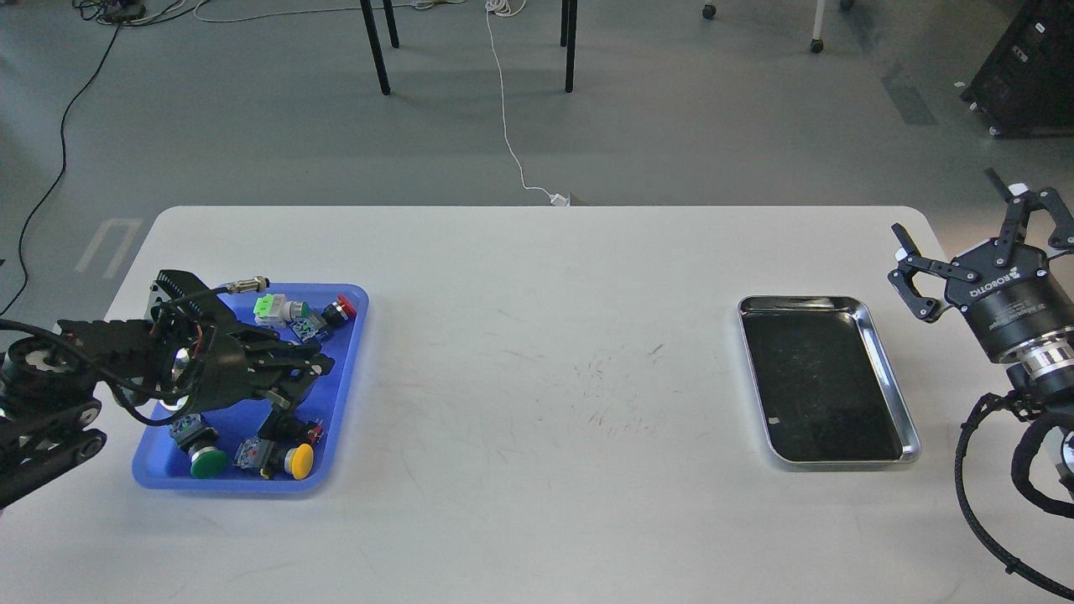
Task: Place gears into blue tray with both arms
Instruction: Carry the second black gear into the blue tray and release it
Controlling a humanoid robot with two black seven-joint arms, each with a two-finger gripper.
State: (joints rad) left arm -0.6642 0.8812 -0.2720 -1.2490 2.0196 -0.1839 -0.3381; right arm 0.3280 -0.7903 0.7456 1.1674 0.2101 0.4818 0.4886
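At the far left your black jointed left arm [75,369] comes in low over the white worktop [537,352] and reaches across the rectangular blue plastic tray with the raised rim [348,335]. Its left end effector [294,394] sits inside the tray, fingers angled down toward the near half, but it is dark and seen against dark parts, so you cannot tell whether it is released or clenched, or whether it has anything in it.

The blue tray lies near the worktop's left edge. In it you can see several push-button switches: a light green one [270,308] and a red-capped one [340,310] along the far side, a dark green-capped one [204,460] and a yellow-capped one [298,460] along the near side. A silver cylindrical connector [249,285] on your left arm's cable hangs above the tray's far rim. No small black toothed gears can be made out in this view; any in the tray would be hidden by the arm or too small to tell.

The middle of the worktop is scuffed. Further right lies the shiny steel tray with a dark reflective bottom [910,436], well apart from the blue one.

At the right edge your right arm [1028,335] holds its right end effector [973,239] up beside the worktop, fingers spread wide and grasping nothing.
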